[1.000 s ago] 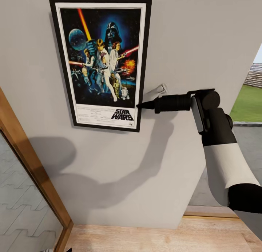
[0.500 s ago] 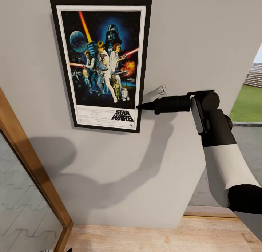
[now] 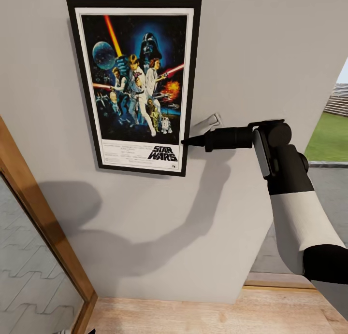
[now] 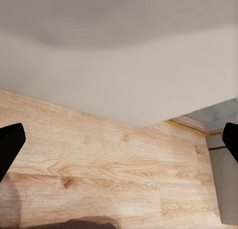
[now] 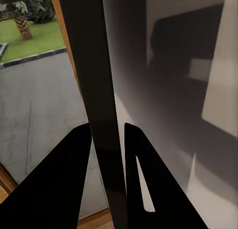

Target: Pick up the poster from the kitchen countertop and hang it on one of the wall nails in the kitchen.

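Note:
The Star Wars poster [image 3: 135,83] is held upright a little off the grey wall [image 3: 270,44], black frame and white border in full sight. My right gripper [image 3: 186,141] reaches in from the right and is shut on the poster's right edge near the lower corner. In the right wrist view its two black fingers [image 5: 74,159] clamp the frame's dark edge [image 5: 101,80]. A pale grey peg-like piece [image 3: 208,122] sticks out of the wall just above that gripper. My left gripper [image 4: 119,144] is open over the wooden floor, holding nothing. The countertop is out of view.
A wooden frame [image 3: 43,218] with a patterned grey panel runs diagonally at the left. Light wooden floor [image 3: 193,314] lies below the wall. At the right the wall ends at an opening [image 3: 333,136] onto grey paving and grass.
The poster's top edge has dropped a little against the wall since the earliest frame. The right arm has stayed where it was.

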